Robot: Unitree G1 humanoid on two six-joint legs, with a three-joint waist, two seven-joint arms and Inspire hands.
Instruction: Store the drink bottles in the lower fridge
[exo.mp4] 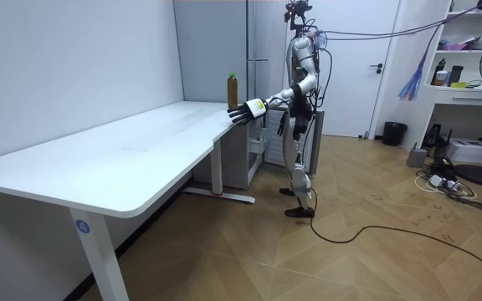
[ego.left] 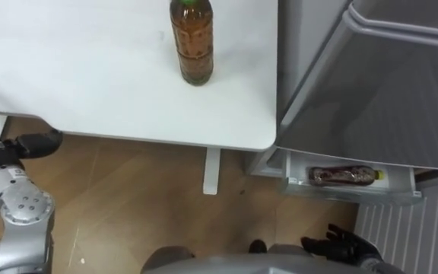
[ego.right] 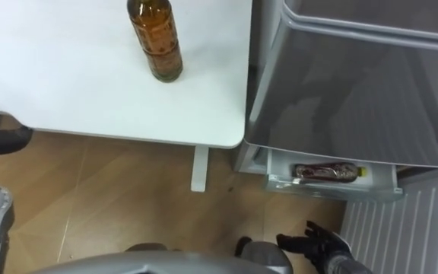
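An amber drink bottle with a green cap [ego.left: 192, 46] stands upright on the white rectangular table [ego.left: 67, 84], near the corner beside the grey fridge [ego.left: 371, 91]. A second brown bottle [ego.left: 343, 176] lies on its side in a white shelf [ego.left: 356, 192] low in the fridge. The left hand [ego.left: 40, 142], fingers straight and empty, hovers just above the table edge. The right hand [ego.left: 341, 245] hangs low with loosely spread fingers, holding nothing.

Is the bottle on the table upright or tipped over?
Upright: the bottle stands on its base on the table, cap on top in the room view.
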